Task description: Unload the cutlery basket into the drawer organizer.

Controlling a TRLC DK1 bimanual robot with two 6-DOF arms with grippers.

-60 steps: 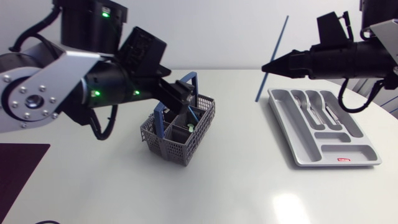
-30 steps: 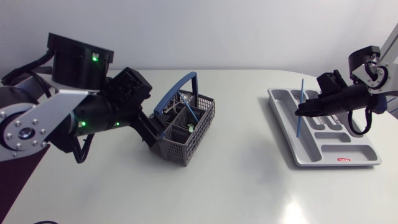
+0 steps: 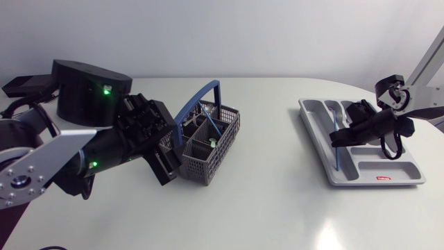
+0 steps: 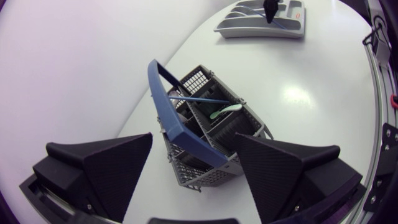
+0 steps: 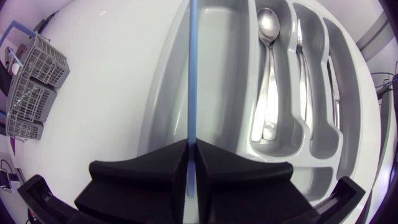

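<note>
Head view, from the left: the left gripper [image 4: 194, 140] is released, its two wedge fingers spread wide with the near corner of the cutlery basket [image 3: 205, 149] just ahead of and between them. I cannot tell whether either finger touches it. The basket is grey plastic mesh split into compartments, standing on the white surface [image 3: 270, 194] with its blue hoop handle [image 3: 201, 97] raised. Inside it lie a loose blue stick [image 4: 205, 99], leaning across a divider, and a pale green spoon [image 4: 225, 110]. Well to the right, the right gripper [image 5: 191, 146] is clenched on a held blue stick [image 5: 192, 74], which runs straight ahead from its fingertips over the outer long compartment of the grey drawer organizer [image 5: 165, 93]. Spoons [image 5: 266, 74] lie in the next compartment beside the stick, and more steel cutlery [image 5: 303, 68] beyond them. A small red label [image 3: 383, 178] sits on the organizer's near rim, its print too small to read.
</note>
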